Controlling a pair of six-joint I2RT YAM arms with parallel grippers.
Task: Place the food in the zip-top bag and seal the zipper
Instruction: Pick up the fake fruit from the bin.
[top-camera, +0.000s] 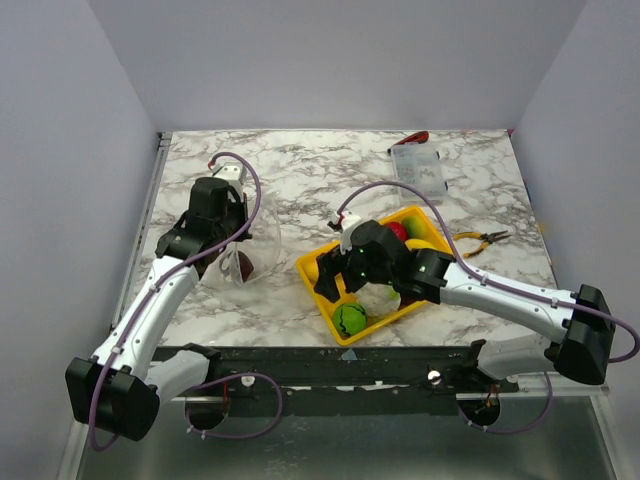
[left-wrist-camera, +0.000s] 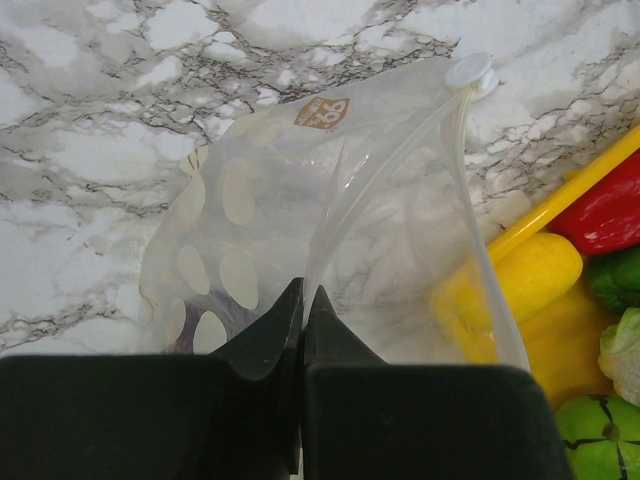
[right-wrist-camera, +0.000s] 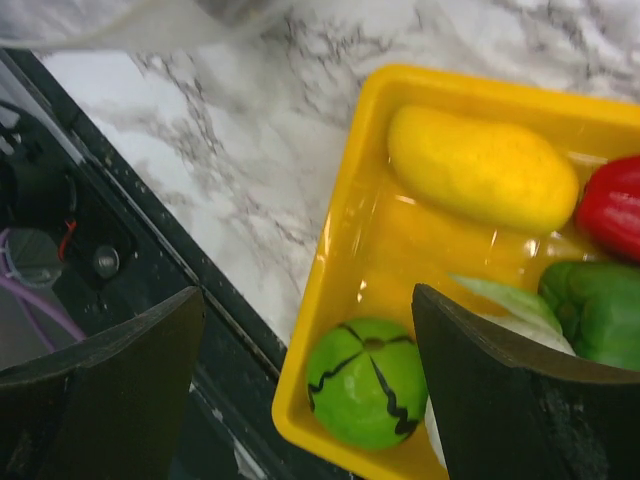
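Nearest, at the table's front edge, the right gripper (right-wrist-camera: 305, 300) hangs over the near corner of the yellow tray (right-wrist-camera: 322, 250). Its fingers (right-wrist-camera: 500, 390) are spread wide with nothing between them. Below the gap lies a green round piece (right-wrist-camera: 365, 382) marked with dark lines.

The right wrist view most clearly lays out the rest of the food in the tray. A pale cauliflower (right-wrist-camera: 505, 305) lies beside one finger, with a green pepper (right-wrist-camera: 598, 310) next to it. A yellow piece (right-wrist-camera: 482, 168) sits further in, and a red pepper (right-wrist-camera: 618, 205) is at the frame's edge. From above, the arm covers much of this.

Left of the tray, the left gripper (left-wrist-camera: 303, 305) has its jaws pressed together, pinching the film of the zip-top bag (left-wrist-camera: 260, 200). The bag spreads away from the tips over the marble table (left-wrist-camera: 90, 120), near the tray's left side.

The left wrist view alone gives the bag's detail. It shows pale dots and the zipper (left-wrist-camera: 478, 250) running along one edge up to a white round slider (left-wrist-camera: 470, 72). Near the far edge is a small tan label (left-wrist-camera: 322, 112); its print looks like two rounded figures, too small to read with certainty. The top view also shows a dark piece (top-camera: 240, 266) inside the bag.

Farther back and to the right lie yellow-handled pliers (top-camera: 478, 240). Beyond them, near the far edge, is a clear compartment box (top-camera: 415, 165).
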